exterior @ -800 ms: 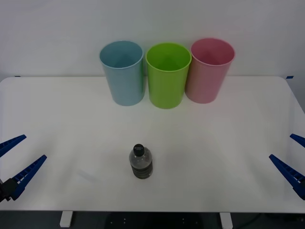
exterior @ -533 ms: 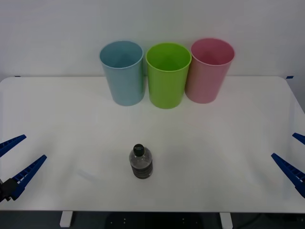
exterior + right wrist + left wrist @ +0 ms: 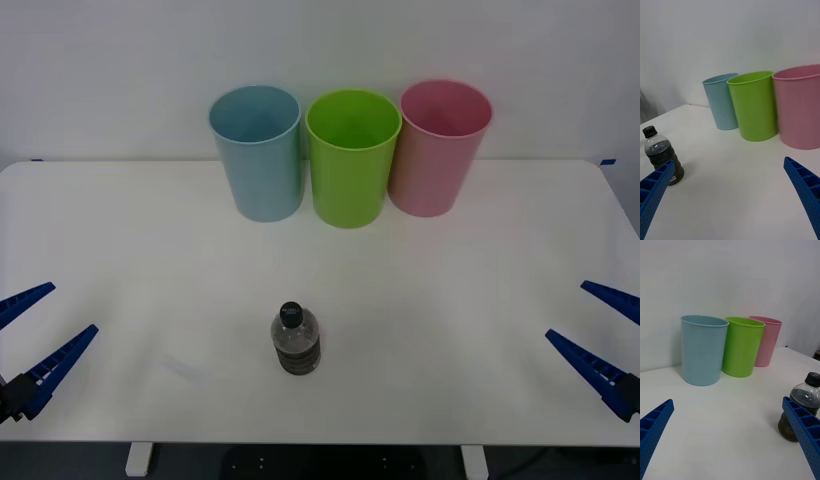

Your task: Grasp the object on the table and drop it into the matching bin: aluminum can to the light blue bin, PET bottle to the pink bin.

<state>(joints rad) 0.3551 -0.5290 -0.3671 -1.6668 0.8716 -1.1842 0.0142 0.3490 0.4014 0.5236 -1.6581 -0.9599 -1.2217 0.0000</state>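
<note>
White table [image 3: 450, 300] holds PET bottle [image 3: 296, 340]; right hand [image 3: 598, 334] and left hand [image 3: 30, 336] gape empty.

PET bottle [image 3: 296, 342]: clear plastic showing glints, ridged black cap, darker lower half. Pink bin [image 3: 440, 148], light blue bin [image 3: 259, 152], lime green bin [image 3: 352, 157]: smooth plastic, looking satin, faint sheen. Table [image 3: 470, 290]: smooth white top, looking matt, reflecting softly. Left gripper [image 3: 32, 338] and right gripper [image 3: 598, 345] fingers: blue plastic, ribbed edges, dotted texture showing on faces.
</note>
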